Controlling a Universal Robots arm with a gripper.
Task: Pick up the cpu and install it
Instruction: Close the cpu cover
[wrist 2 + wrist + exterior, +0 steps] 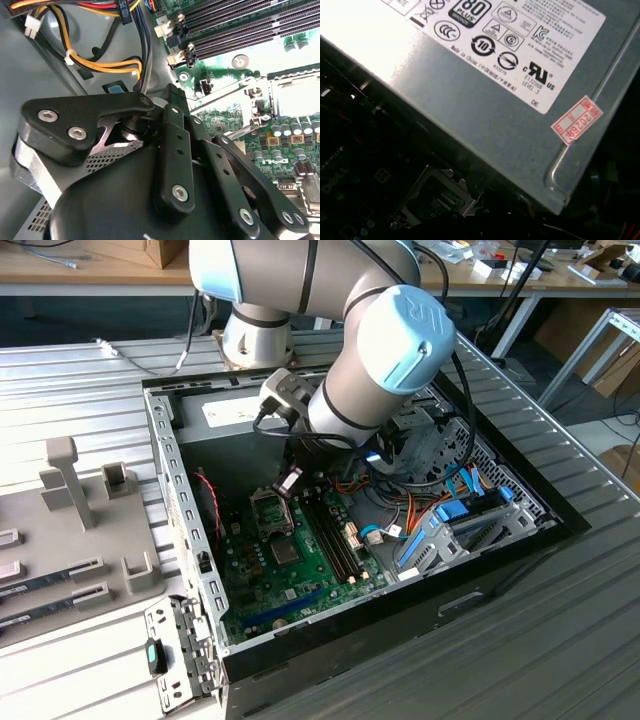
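The cpu appears to be the pale, glare-washed square [296,96] at the right edge of the second wrist view, lying inside the socket frame [300,75]; the glare keeps this from being certain. A metal retention plate [225,95] stands tilted up just beside it.

In the exterior view the gripper [288,483] hangs at mid-frame just above the socket on the green motherboard [300,570]. It is pressed together, but I cannot tell whether it pinches anything.

The empty memory slots [335,535] run just to the right of the socket, and orange and blue cables [420,515] lie further right. The grey power supply [485,90] fills the upper part of the first wrist view. All of this sits inside the open computer case [185,520] on a ribbed metal table [560,640].
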